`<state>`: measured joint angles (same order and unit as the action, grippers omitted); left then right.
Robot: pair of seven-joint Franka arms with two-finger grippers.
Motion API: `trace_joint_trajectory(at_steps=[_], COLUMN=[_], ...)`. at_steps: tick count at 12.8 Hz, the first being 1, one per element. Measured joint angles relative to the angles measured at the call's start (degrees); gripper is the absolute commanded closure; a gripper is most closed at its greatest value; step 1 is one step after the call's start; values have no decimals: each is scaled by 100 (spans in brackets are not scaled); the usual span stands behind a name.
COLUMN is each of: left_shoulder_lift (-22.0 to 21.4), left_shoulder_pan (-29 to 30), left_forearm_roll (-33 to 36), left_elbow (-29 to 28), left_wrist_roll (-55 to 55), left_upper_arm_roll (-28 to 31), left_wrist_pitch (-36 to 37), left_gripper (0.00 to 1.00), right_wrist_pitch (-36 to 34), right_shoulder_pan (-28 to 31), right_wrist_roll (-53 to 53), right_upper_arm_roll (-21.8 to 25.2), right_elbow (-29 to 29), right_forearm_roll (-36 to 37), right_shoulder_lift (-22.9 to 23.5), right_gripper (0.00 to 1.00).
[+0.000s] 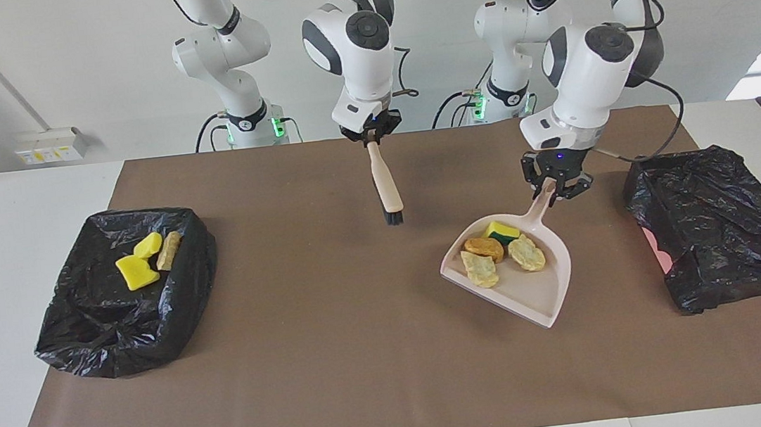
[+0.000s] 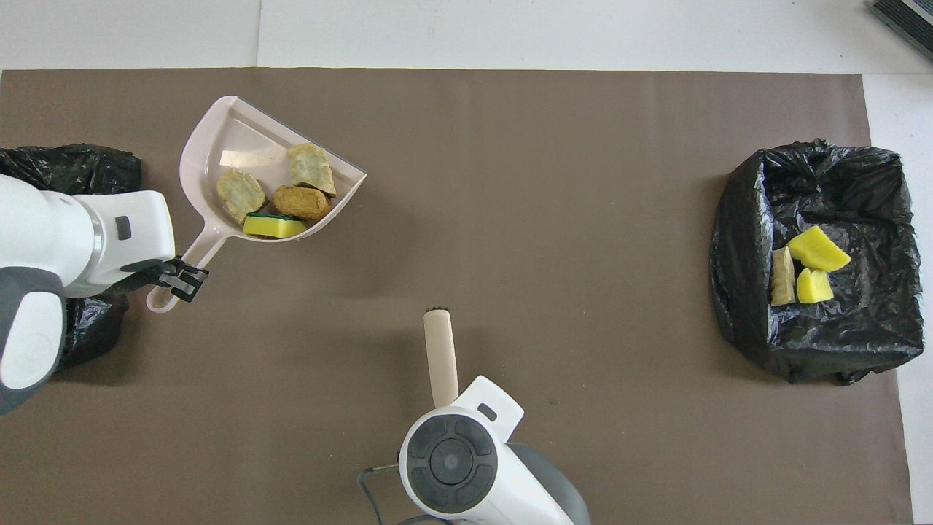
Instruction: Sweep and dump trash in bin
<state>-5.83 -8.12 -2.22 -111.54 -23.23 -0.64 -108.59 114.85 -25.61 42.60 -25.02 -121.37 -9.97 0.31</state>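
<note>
My left gripper (image 1: 556,184) is shut on the handle of the pale pink dustpan (image 1: 537,289), which hangs tilted over the mat, beside the black-bagged bin (image 1: 728,226) at the left arm's end. Several pieces of trash lie in the pan: a brown lump (image 1: 484,248), a yellow-green sponge (image 1: 501,231) and two beige lumps (image 1: 526,253). The overhead view shows the dustpan (image 2: 233,138), the trash (image 2: 302,203) and my left gripper (image 2: 178,273). The right gripper (image 1: 372,133) is shut on a wooden brush (image 1: 386,184), bristles down, above the mat.
A second black-bagged bin (image 1: 118,340) at the right arm's end holds two yellow sponge pieces and a tan lump (image 1: 137,271). A brown mat (image 1: 339,359) covers the table's middle. A pink patch (image 1: 652,245) shows under the bag of the left arm's bin.
</note>
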Motion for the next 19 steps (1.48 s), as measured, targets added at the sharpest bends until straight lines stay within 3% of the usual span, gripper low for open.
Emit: trace_joint_trajectory(at_steps=[4,10,11,12,15,19], left_shoulder_lift=[-14,-8,-8,-8,0,63], left_shoulder_pan=[757,2146,2383,2600,3088,3942], left_forearm_roll=[-1,5,11,39,387,723], left_elbow=[740,835,841,843,846,849], left_wrist_roll=[630,579,400,191,-543,-2575], left_upper_arm_roll=[28,61,69,90,172,221], left_wrist_pitch=[935,1182,1182,1182,1133,660], left_gripper=[100,100,100,100,100,100], right_wrist_pitch=[676,1027,1027,1023,692,-589], right_shoulder_pan=[-390,-552,-551,-550,-541,-153], right_wrist_roll=[532,548,548,548,547,500], right_upper_arm_roll=[5,24,37,49,68,90], right_elbow=[-158,-160,-159,-156,25,926], right_forearm_roll=[-1,-1,-1,-1,234,470], right_shoulder_lift=[411,849,849,849,848,773], right_gripper=[100,100,30,0,0,0])
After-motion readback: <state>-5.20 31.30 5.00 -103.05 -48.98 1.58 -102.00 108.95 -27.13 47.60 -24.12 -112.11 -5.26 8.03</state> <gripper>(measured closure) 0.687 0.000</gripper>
